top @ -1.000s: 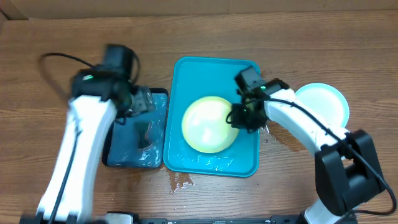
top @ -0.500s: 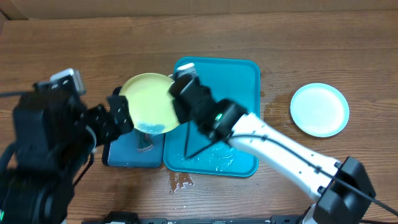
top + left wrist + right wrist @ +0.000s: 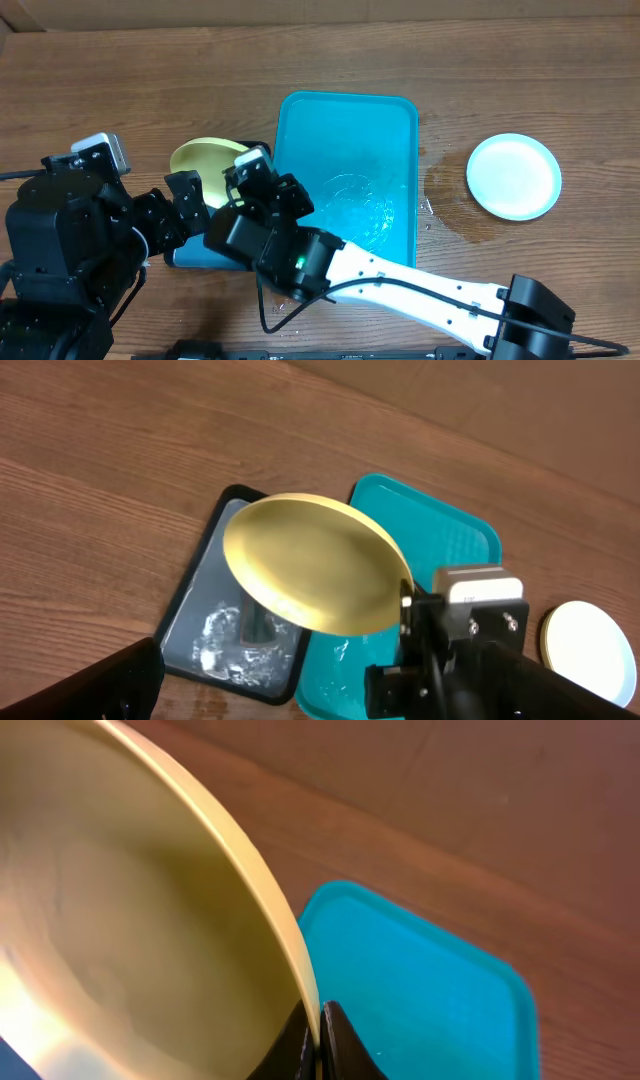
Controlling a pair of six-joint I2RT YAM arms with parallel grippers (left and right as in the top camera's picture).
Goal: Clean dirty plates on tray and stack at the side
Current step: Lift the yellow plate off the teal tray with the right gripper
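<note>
**Two plates, two trays, two arms, one table**

There are two plates. One is a yellow-green round plastic plate [image 3: 200, 157]. The other is a pale teal round plastic plate [image 3: 513, 176].

There are two trays. One is a big teal-blue plastic tray with a raised rim [image 3: 345, 130]. The other is a smaller black-rimmed tray with a grey-blue inside [image 3: 200, 600].

There are two robot arms. One is a mostly white robot arm [image 3: 420, 285]. The other is also a mostly white robot arm [image 3: 60, 240].

There is one brown wooden table [image 3: 300, 50].

The left wrist camera also shows two plates and two trays. The right wrist camera shows just one plate and one tray.
</note>
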